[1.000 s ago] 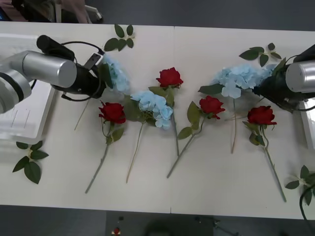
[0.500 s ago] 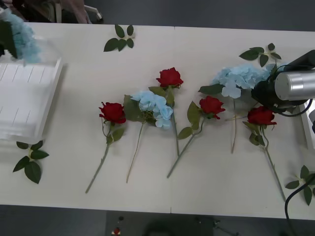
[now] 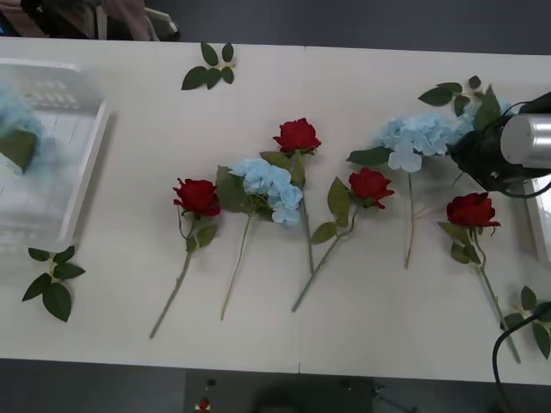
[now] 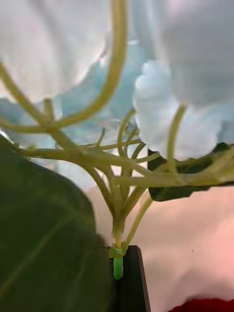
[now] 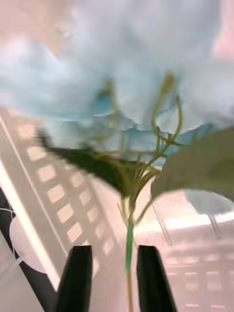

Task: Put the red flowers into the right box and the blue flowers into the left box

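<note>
A blue flower (image 3: 17, 131) shows blurred over the left box (image 3: 82, 163), a white slotted basket. In the left wrist view its thin stem (image 5: 129, 243) runs between the fingers of my open left gripper (image 5: 114, 280) without touching them, above the basket's wall (image 5: 53, 195). My right gripper (image 4: 124, 275) is shut on the stem of another blue flower (image 3: 420, 133) just under its head (image 4: 175, 112). A third blue flower (image 3: 269, 185) lies mid-table. Several red flowers lie on the table (image 3: 297, 135) (image 3: 198, 196) (image 3: 370, 185) (image 3: 472, 209). The right box (image 3: 541, 225) shows as a white edge.
Loose green leaf sprigs lie at the table's back (image 3: 209, 67), back right (image 3: 452, 93), front left (image 3: 52, 284) and front right (image 3: 534, 314). A black cable (image 3: 508, 340) hangs at the front right. The flower stems point toward the front edge.
The left arm carried its blue flower from the table to the left box and opened its fingers. The rightmost red flower slid down and right as the right arm shifted.
</note>
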Controlling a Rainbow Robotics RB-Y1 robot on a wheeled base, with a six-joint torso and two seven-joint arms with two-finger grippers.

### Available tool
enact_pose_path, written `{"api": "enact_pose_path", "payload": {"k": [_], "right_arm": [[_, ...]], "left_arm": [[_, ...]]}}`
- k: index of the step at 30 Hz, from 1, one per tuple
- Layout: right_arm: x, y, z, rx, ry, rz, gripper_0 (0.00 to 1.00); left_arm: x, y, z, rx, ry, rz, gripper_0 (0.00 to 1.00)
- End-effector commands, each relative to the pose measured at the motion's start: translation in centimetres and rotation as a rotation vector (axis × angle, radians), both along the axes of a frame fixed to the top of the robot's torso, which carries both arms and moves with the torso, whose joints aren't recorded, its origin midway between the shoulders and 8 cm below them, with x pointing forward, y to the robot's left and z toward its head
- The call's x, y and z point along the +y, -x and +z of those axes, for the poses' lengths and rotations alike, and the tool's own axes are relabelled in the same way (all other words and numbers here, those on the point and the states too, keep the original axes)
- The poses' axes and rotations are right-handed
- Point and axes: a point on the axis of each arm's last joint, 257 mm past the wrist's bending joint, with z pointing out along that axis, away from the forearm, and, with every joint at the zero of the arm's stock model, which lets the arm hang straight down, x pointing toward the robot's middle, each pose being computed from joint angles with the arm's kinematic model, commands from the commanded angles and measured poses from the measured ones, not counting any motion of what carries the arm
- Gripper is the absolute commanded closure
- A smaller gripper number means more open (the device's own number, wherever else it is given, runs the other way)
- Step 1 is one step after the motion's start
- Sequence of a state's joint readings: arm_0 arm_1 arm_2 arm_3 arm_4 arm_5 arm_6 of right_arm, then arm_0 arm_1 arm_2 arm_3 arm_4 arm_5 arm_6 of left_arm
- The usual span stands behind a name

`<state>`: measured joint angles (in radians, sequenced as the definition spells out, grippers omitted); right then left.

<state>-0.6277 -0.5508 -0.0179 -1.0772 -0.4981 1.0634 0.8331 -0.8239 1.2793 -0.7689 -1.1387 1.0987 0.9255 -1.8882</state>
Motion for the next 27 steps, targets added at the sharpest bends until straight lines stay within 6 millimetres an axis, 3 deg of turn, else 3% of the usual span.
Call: {"api": "enact_pose_path", "payload": {"k": [1,5,7,10,13,16,17,21,27], "right_arm": [[0.2,-1.7,4.8,-0.092,0.019,0.109,1.0],[-0.1,-1.4,7.7,-0.137,-0.023,0.19,1.0],[0.5,-1.3,8.9,-0.16,-0.02,0.259,1.0],[1.9,-1.1,11.8,-0.217,0.046,0.413,1.0],[3.7,-0.9,15.2,-0.293,0.072,0.536,1.0],[5.1,0.4,18.8,-0.391,0.094,0.651,1.0],[5.4,0.7,19.4,-0.408,0.101,0.673,1.0],[9.5,3.2,23.9,-0.581,0.148,0.854,1.0],[16.0,7.0,29.5,-0.863,0.198,1.091,1.0]], "left_arm": [[-1.7,-1.7,2.9,-0.061,0.001,-0.052,0.27],[-3.5,-2.0,3.3,-0.075,0.04,-0.082,0.14],[-5.8,-1.9,3.7,-0.08,0.093,-0.116,0.13],[-12.0,-1.5,6.3,-0.107,0.231,-0.213,0.13],[-16.9,-0.9,8.6,-0.118,0.328,-0.287,0.13],[-22.6,-0.1,9.1,-0.111,0.509,-0.342,0.13],[-23.5,0.1,8.9,-0.109,0.539,-0.349,0.13],[-28.4,0.9,5.3,-0.074,0.729,-0.352,0.12],[-31.4,1.8,-1.6,-0.036,0.694,-0.379,0.0]]}}
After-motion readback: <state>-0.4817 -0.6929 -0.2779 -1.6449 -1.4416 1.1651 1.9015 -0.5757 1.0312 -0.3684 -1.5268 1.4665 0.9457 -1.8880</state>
